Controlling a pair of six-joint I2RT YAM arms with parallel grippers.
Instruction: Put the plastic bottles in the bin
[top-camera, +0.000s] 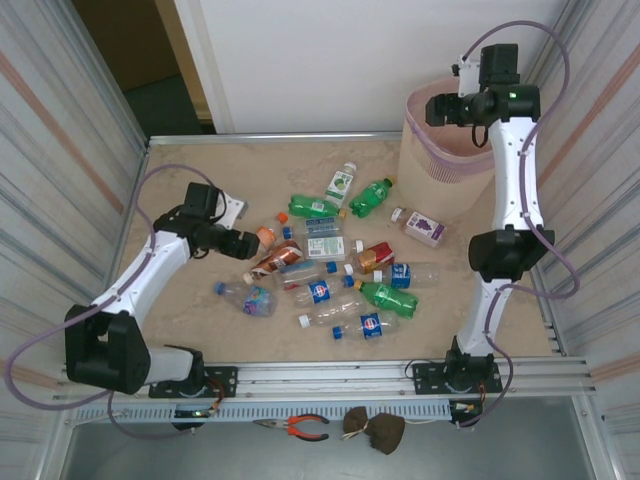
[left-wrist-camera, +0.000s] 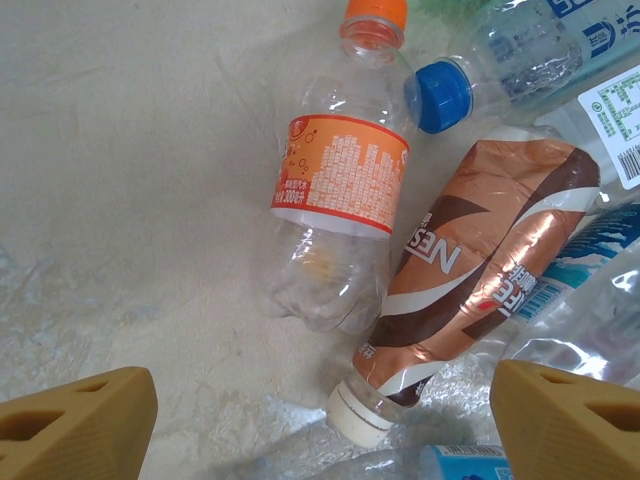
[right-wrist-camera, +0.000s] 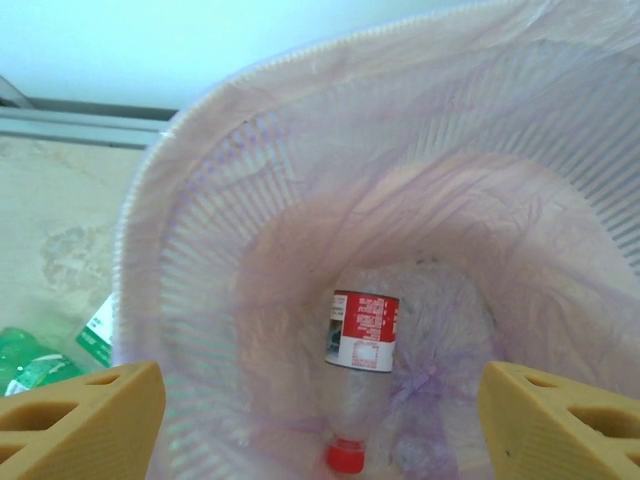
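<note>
Several plastic bottles (top-camera: 330, 270) lie scattered across the middle of the table. My left gripper (top-camera: 250, 243) hovers low at the pile's left edge. In the left wrist view it (left-wrist-camera: 320, 420) is open, and a clear orange-labelled bottle (left-wrist-camera: 335, 200) and a crushed brown Nescafe bottle (left-wrist-camera: 480, 270) lie ahead between its fingers, untouched. A blue-capped clear bottle (left-wrist-camera: 500, 65) lies beyond them. My right gripper (top-camera: 445, 110) is held over the bin (top-camera: 430, 150) at the far right. It (right-wrist-camera: 320, 420) is open and empty, and a red-labelled bottle (right-wrist-camera: 362, 335) lies at the bin's (right-wrist-camera: 200, 110) bottom.
Striped curtains close in the left and right sides. Pliers (top-camera: 300, 427) and a brown bundle (top-camera: 375, 428) lie on the front ledge below the arm bases. A green bottle (right-wrist-camera: 30, 360) sits on the table just left of the bin.
</note>
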